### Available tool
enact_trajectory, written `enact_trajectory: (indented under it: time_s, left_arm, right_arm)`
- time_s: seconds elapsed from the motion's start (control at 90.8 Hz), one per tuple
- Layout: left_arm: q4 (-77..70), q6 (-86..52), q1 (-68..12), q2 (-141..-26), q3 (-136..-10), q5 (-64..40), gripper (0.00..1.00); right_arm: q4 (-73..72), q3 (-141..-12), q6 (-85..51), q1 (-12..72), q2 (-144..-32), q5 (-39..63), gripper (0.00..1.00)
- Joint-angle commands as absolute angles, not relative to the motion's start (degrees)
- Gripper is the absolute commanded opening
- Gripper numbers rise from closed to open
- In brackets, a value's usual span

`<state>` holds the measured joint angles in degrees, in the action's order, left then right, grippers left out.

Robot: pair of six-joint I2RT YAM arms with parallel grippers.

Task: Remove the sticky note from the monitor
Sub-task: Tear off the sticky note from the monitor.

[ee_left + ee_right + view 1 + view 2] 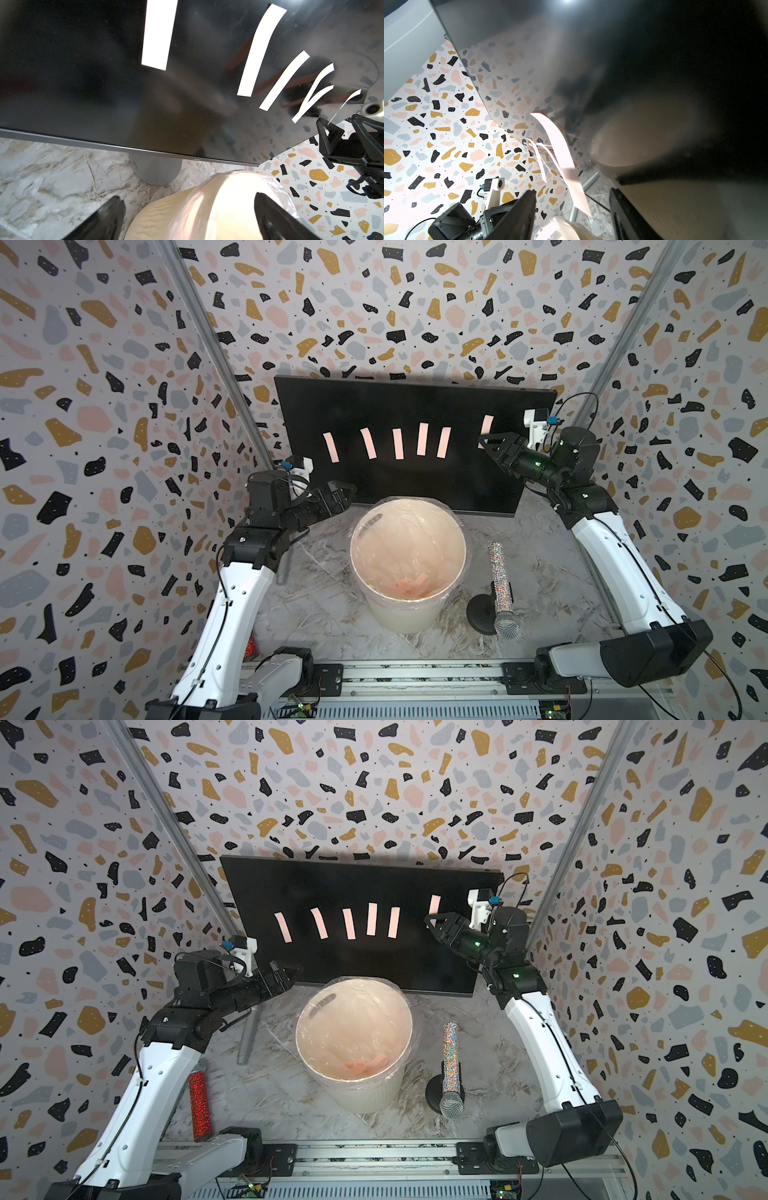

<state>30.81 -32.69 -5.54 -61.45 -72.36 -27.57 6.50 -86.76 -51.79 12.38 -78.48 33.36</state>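
Note:
The monitor (415, 406) (353, 886) stands dark at the back, with several pink sticky notes (398, 443) in a row on it. My right gripper (482, 442) (430, 921) is at the rightmost sticky note (487, 423) (434, 903). In the right wrist view that note (560, 149) hangs off the screen with its lower end between the jaws of the right gripper (572, 190), which stand apart, with a gap on each side. My left gripper (348, 494) (296, 971) (188, 197) is open and empty below the monitor's lower left corner, beside the bin.
A white bin (357, 539) (301, 1027) lined with clear plastic stands in front of the monitor, with crumpled pink notes (413, 587) inside. A glittery microphone (500, 585) on a black stand is to its right. A red glitter microphone (199, 1102) and a grey tube (247, 1036) are on the left.

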Motion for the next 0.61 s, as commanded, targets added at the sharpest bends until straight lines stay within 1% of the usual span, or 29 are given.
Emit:
enact_trajectory:
  time_s: [0.0, 0.154, 0.363, 0.518, 0.595]
  left_arm:
    - [28.56, -33.32, -5.8, -60.38, -73.42, -28.84, 0.99]
    - [28.9, -33.33, -5.8, -60.04, -73.65, -28.71, 0.99]
    - [28.52, -33.75, -5.8, -59.96, -73.47, -29.11, 0.99]
    - [28.47, -33.75, -5.8, -59.77, -73.26, -29.03, 0.99]
    - [28.49, -33.71, -5.8, -59.62, -73.21, -29.03, 0.99]
  right_arm:
    - [4.53, -89.08, -52.82, 12.94, -78.97, 31.78, 0.59]
    - [4.86, -89.04, -52.91, 13.26, -78.95, 30.85, 0.53]
    - [5.8, -88.42, -52.61, 13.31, -78.25, 29.56, 0.41]
    - [6.75, -88.19, -52.65, 13.44, -78.02, 29.13, 0.29]
    - [6.81, -87.86, -52.8, 13.45, -77.75, 29.01, 0.21]
